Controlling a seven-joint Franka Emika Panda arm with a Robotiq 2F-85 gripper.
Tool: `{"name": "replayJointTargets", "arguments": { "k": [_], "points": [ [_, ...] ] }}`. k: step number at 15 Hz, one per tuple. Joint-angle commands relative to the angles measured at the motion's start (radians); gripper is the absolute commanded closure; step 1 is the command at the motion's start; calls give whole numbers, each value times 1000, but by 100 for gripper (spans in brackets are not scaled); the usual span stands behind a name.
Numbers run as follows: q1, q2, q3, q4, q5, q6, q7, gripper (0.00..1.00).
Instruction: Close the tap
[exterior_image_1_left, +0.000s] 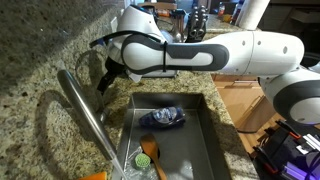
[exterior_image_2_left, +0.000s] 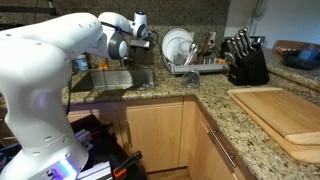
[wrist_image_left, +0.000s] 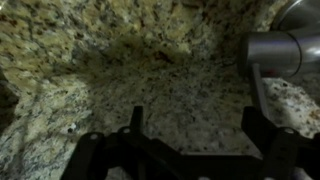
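The tap (exterior_image_1_left: 85, 110) is a long brushed-steel spout that slants over the granite counter toward the sink. In the wrist view its steel body (wrist_image_left: 283, 50) sits at the upper right, with a thin lever (wrist_image_left: 258, 88) hanging down from it. My gripper (exterior_image_1_left: 105, 78) hovers over the counter by the tap's base, at the sink's back corner. In the wrist view the gripper (wrist_image_left: 195, 125) is open and empty, with bare granite between the fingers. The right finger is close beside the lever. I cannot tell whether they touch. No water flow is visible.
The steel sink (exterior_image_1_left: 210, 130) holds a dark blue object (exterior_image_1_left: 165, 117), a wooden spoon (exterior_image_1_left: 152, 158) and a green scrubber. A dish rack with plates (exterior_image_2_left: 180, 48), a knife block (exterior_image_2_left: 245, 58) and a wooden cutting board (exterior_image_2_left: 285, 112) stand on the counter. The white arm (exterior_image_2_left: 45, 70) fills the foreground.
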Motion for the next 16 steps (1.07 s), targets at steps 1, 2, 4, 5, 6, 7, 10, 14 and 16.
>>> {"name": "replayJointTargets", "arguments": {
  "k": [1,2,4,5,6,7,10,14,16],
  "points": [
    [-6,-7,13,-17,11,34,0,0],
    [-9,-6,19,-17,17,47,0,0],
    [-12,-4,35,-18,29,49,-8,0],
    [-12,-6,42,-21,33,28,-19,0],
    [-11,-15,36,-30,26,-13,-17,0],
    [-9,1,23,-6,19,33,0,0],
    [-5,2,15,-7,11,-2,8,0],
    [-5,5,13,1,8,13,6,0],
    [-5,6,12,1,8,12,7,0]
  ]
}}
